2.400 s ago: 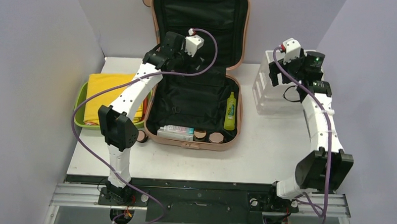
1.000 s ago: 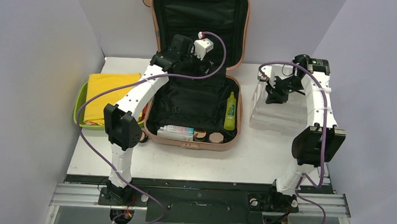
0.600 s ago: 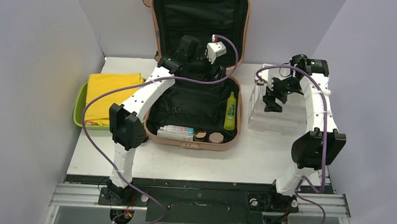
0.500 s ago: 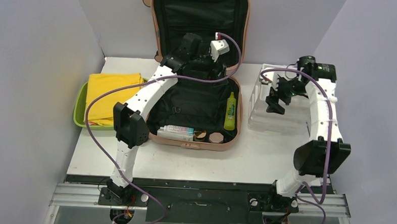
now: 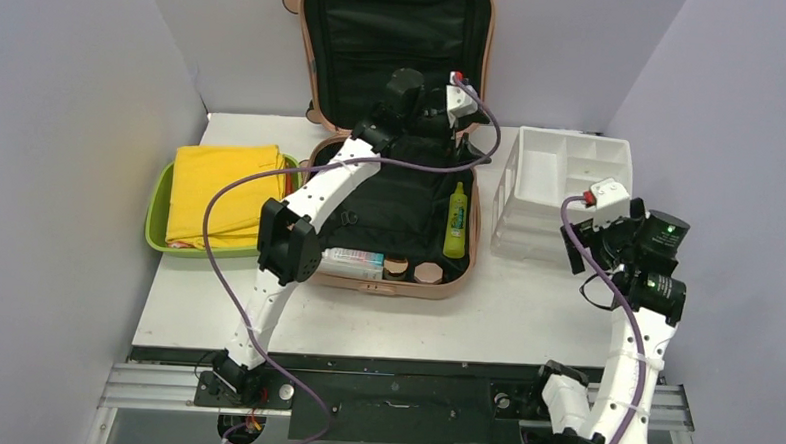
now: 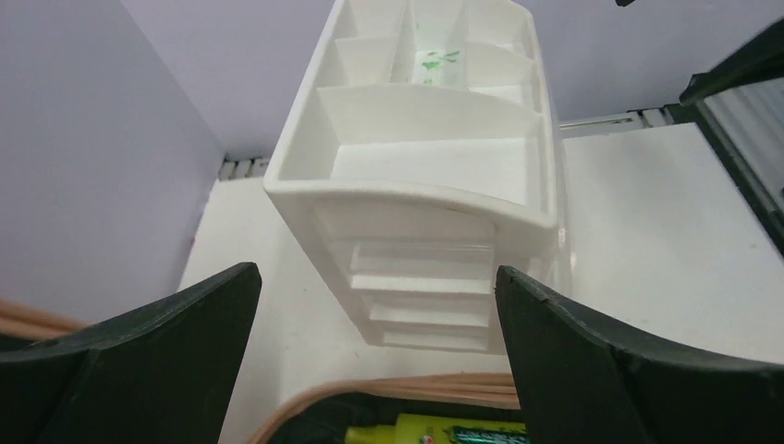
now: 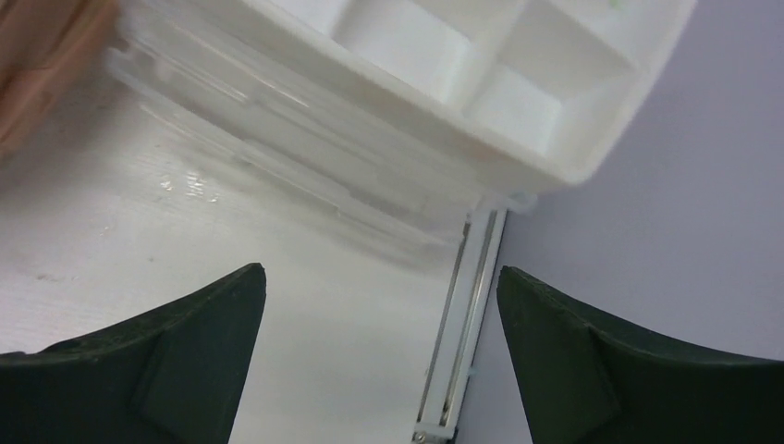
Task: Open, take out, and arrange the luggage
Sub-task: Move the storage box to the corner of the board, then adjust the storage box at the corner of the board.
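Observation:
The salmon-pink luggage lies open on the table, its lid propped up at the back and its black lining showing. In the base lie a lime-yellow bottle, a flat tube and two round lids. My left gripper hovers open over the back right corner of the base and holds nothing. In the left wrist view it frames the luggage rim and the bottle's cap end. My right gripper is open and empty, just in front of the white organizer.
The white drawer organizer stands right of the luggage, and its corner shows in the right wrist view. A green tub with a folded yellow cloth sits to the left. Purple walls enclose the table.
My right gripper has opened and drawn back from the organizer's left side to the near right. My left arm has swung rightward across the luggage, still open.

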`<state>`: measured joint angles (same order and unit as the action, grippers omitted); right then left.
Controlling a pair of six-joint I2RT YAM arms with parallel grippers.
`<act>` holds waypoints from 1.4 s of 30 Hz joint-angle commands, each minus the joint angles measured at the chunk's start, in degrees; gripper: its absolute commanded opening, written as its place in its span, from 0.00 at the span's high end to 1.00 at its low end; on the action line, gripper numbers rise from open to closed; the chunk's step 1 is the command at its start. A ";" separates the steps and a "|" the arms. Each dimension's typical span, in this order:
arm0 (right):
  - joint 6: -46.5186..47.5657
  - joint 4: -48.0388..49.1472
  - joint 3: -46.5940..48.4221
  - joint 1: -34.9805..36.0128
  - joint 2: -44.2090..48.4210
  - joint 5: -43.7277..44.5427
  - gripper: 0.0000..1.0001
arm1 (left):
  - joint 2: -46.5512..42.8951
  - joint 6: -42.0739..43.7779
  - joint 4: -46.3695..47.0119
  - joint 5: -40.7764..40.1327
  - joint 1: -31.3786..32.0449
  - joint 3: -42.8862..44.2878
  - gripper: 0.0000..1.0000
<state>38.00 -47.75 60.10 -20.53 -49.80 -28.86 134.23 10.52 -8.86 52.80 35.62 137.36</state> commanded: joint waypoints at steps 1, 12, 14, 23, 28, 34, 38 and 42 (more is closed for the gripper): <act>-14.09 14.85 -5.48 -6.30 1.11 8.94 0.10 | 1.86 11.35 10.39 3.06 2.01 2.95 0.04; -24.34 25.88 -8.04 -13.36 -7.02 21.18 0.12 | 4.27 50.63 11.46 -1.43 4.71 -0.69 0.04; -24.95 27.04 -7.26 -13.24 -8.54 22.31 0.12 | 4.70 57.69 10.58 -3.32 5.33 -1.32 0.04; -25.39 32.12 -6.80 -12.10 -13.94 25.80 0.12 | 7.60 76.58 9.24 -5.50 6.43 -0.22 0.09; -25.20 35.55 -6.89 -9.63 -15.92 30.14 0.12 | 9.29 80.84 10.58 -6.50 7.82 0.54 0.18; -25.37 37.87 -5.20 -6.11 -19.65 33.76 0.12 | 12.45 82.85 9.88 -7.53 9.43 5.28 0.30; -25.48 39.81 -4.24 -4.66 -22.32 35.83 0.12 | 12.55 85.48 9.12 -7.63 9.87 5.13 0.34; -25.50 41.14 -1.94 -4.18 -25.37 36.95 0.12 | 11.60 86.74 8.95 -7.58 10.31 3.99 0.54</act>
<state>13.58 -10.46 54.46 -26.17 -72.73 6.76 146.89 93.93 -0.64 43.72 44.21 139.57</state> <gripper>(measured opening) 0.877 0.615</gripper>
